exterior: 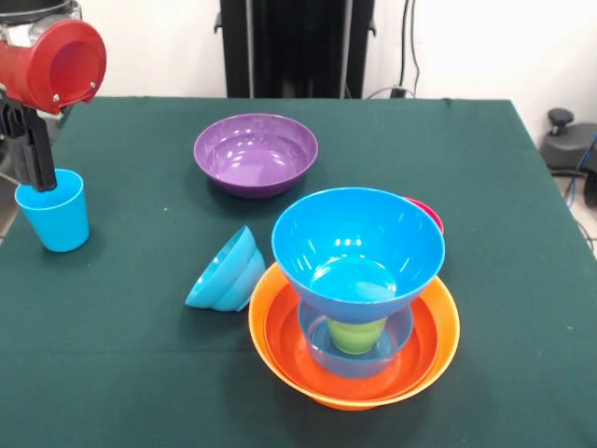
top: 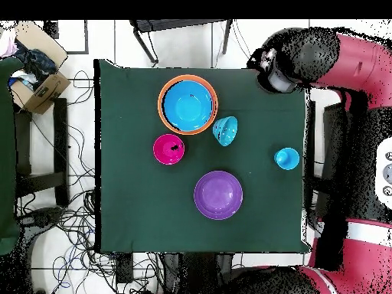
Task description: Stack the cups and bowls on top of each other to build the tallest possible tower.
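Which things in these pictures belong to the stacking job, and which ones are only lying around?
Job:
- light blue plastic cup, with the gripper well away from it
- lime green plastic cup
- round purple plastic bowl
- tipped blue plastic bowl
- big blue bowl atop the tower
- orange bowls
- pink-red bowl

Lying around:
- cardboard box
- floor cables
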